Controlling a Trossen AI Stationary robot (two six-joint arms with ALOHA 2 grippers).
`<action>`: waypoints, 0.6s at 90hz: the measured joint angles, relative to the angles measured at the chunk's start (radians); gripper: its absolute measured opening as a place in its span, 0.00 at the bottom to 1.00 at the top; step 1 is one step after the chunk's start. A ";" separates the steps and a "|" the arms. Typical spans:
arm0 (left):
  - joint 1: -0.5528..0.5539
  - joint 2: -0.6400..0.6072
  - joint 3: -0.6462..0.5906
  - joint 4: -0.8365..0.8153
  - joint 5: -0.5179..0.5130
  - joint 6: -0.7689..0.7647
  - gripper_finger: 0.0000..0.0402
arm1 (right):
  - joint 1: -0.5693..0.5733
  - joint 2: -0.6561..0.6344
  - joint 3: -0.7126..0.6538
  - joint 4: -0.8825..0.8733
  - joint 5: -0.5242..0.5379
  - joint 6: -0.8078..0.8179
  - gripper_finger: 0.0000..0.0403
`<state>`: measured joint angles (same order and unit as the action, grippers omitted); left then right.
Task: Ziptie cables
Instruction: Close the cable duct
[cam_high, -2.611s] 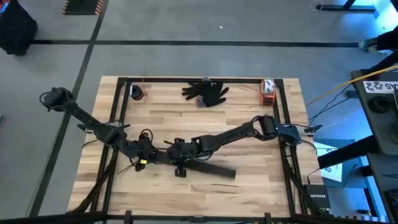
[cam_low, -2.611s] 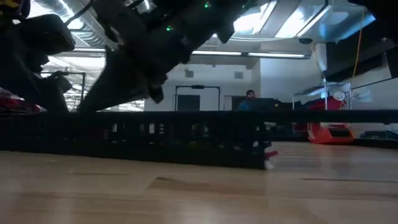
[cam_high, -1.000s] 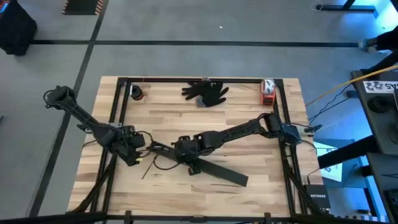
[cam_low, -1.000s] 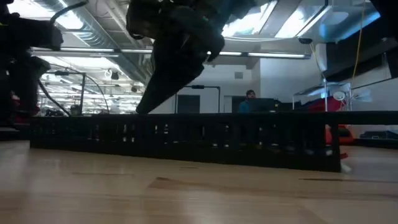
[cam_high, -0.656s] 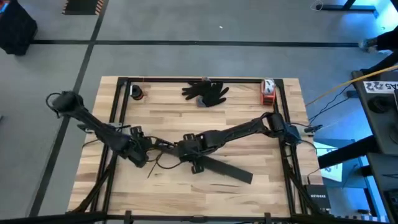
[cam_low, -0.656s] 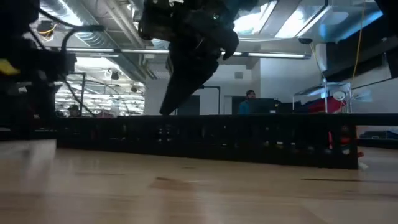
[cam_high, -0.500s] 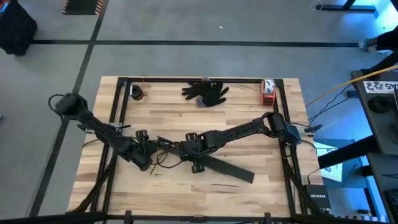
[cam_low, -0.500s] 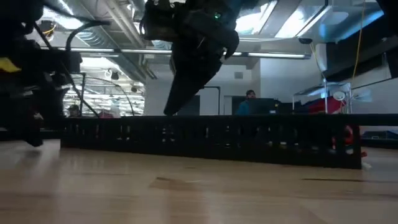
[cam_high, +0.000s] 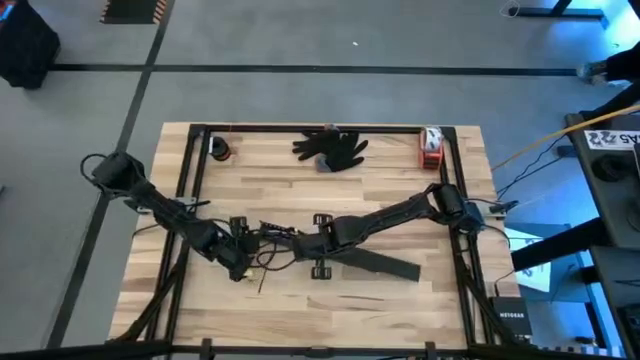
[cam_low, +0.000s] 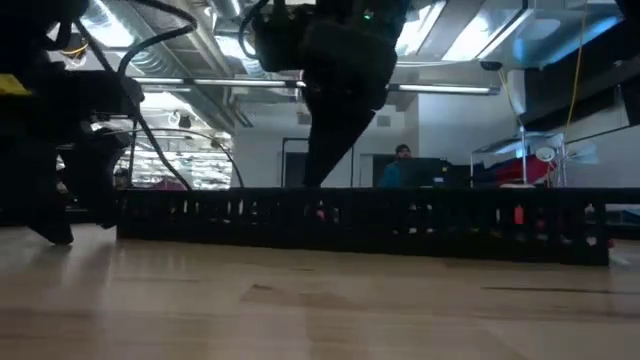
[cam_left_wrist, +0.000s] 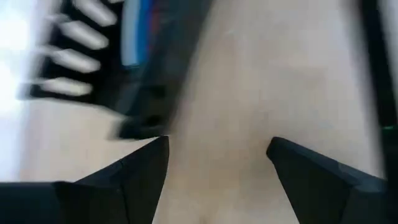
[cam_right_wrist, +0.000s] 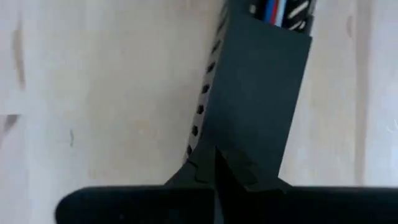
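Observation:
A long black slotted bar (cam_high: 372, 262) lies across the middle of the table, and my right gripper (cam_high: 318, 250) is shut over its middle. In the right wrist view, coloured cables (cam_right_wrist: 272, 9) show inside the bar's far end. More thin cables (cam_high: 268, 244) lie looped on the wood between the two grippers. My left gripper (cam_high: 243, 262) stands open just left of them. In its wrist view its fingers straddle bare wood, with the bar's toothed end (cam_left_wrist: 142, 118) just ahead. My right gripper presses the tips of its two shut fingers on the bar's flat dark face. It comes from above, slanting down, with the fingers along the bar. In the low view the bar (cam_low: 360, 226) stretches level, and its lower edge looks to rest on the table.
A black glove (cam_high: 332, 148) lies at the far edge. A red and white item (cam_high: 431, 145) is at the far right corner and a small dark round thing (cam_high: 219, 149) at the far left. Black frame rails (cam_high: 190, 180) border the table. A person (cam_low: 402, 160) sits far behind.
My right gripper has gone toward the table's right edge, dragging the bar with it. The bar has swung, and its free end has turned toward the far edge. My left gripper has followed toward the right and slightly toward the near edge.

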<state>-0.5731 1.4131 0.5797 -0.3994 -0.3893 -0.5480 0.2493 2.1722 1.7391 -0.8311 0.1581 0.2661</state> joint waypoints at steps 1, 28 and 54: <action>0.000 0.000 0.000 0.005 0.001 0.000 0.70 | 0.000 0.000 -0.003 0.006 0.000 0.002 0.00; 0.011 0.007 0.000 0.065 0.005 0.027 0.70 | -0.001 0.000 -0.085 0.214 0.033 -0.006 0.00; 0.046 -0.020 0.070 -0.093 0.067 0.084 0.70 | -0.002 0.004 -0.096 0.283 0.083 -0.038 0.00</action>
<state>-0.5269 1.3932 0.6500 -0.4928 -0.3223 -0.4642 0.2475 2.1765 1.6436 -0.5486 0.2414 0.2279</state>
